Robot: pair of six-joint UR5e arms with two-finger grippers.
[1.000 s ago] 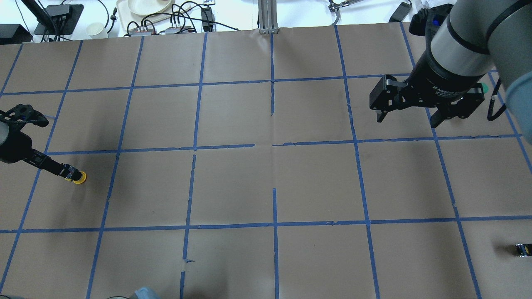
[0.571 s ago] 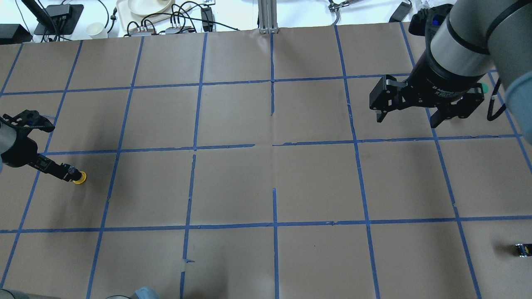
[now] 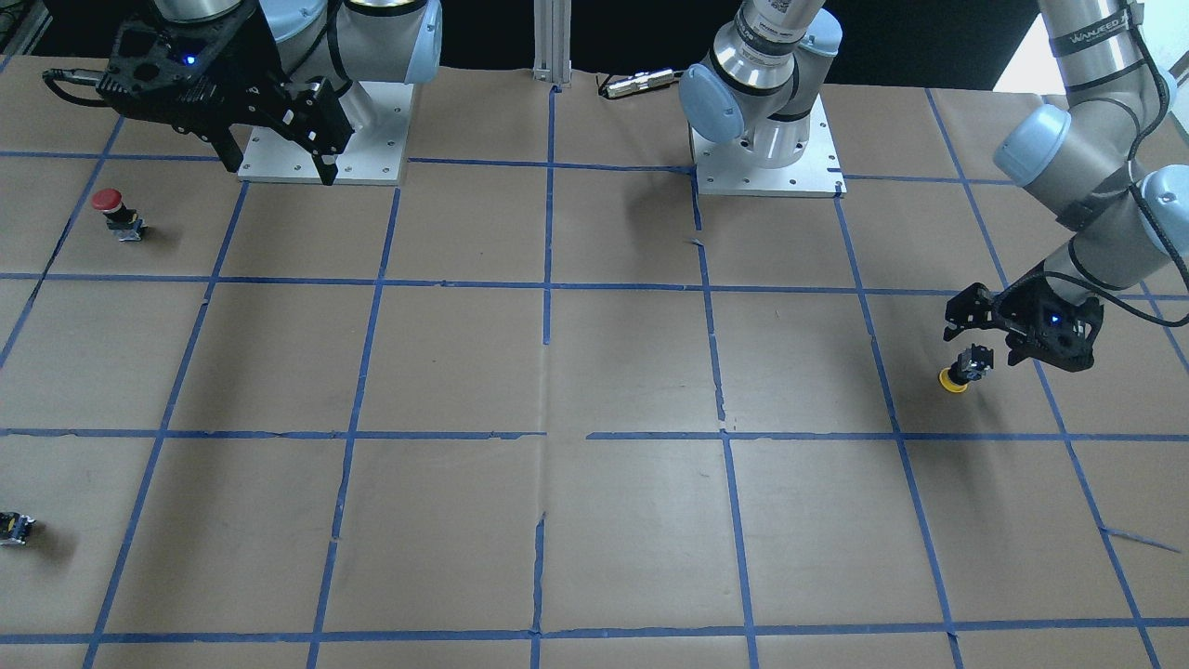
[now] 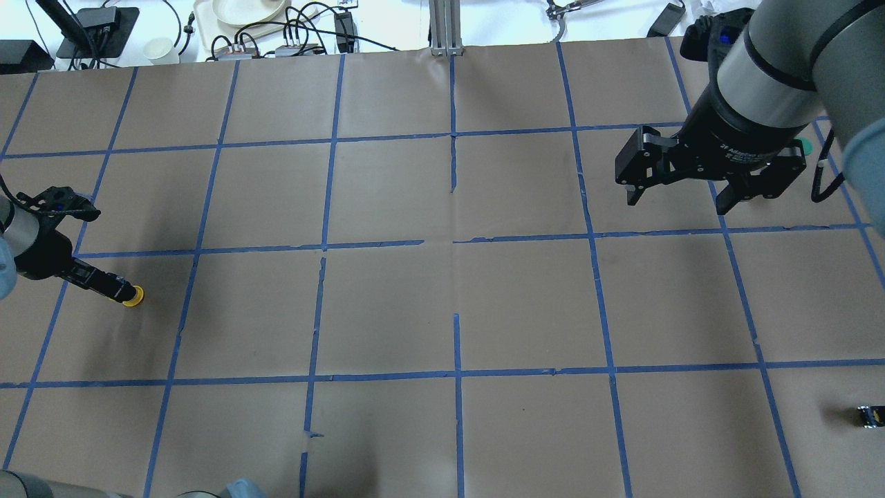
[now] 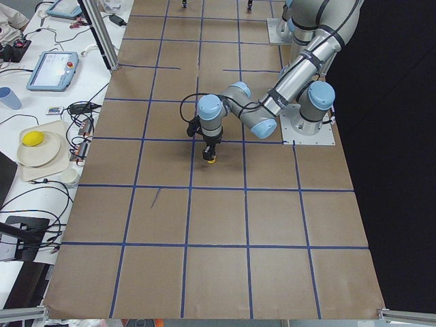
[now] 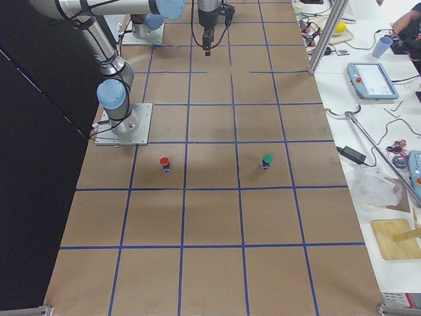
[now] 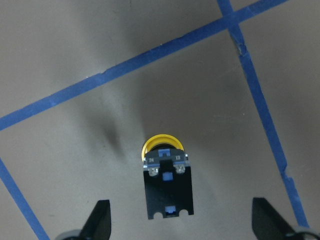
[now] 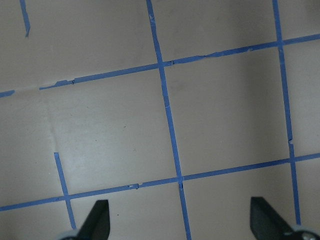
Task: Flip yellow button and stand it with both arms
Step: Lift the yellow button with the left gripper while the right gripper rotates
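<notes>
The yellow button [image 7: 163, 146] rests with its yellow cap on the paper and its black and grey body pointing up. It sits at the table's left side in the overhead view [image 4: 133, 297] and shows in the front view [image 3: 957, 374] and the exterior left view [image 5: 210, 159]. My left gripper [image 7: 182, 222] hangs just above it, open, with one finger on each side and neither touching the body. It also shows in the overhead view [image 4: 110, 285] and the front view [image 3: 983, 342]. My right gripper [image 4: 677, 204] is open and empty, high over the far right squares [image 3: 277, 170].
A red-capped button [image 3: 111, 209] and a green-capped button [image 6: 267, 160] stand near the right arm's base. The red-capped button's body shows at the near right edge of the overhead view. Cables, a plate and boxes lie beyond the table's far edge.
My left wrist has come down a little, and its fingers are still open above the button. The button stays in place. The right arm has not moved.
</notes>
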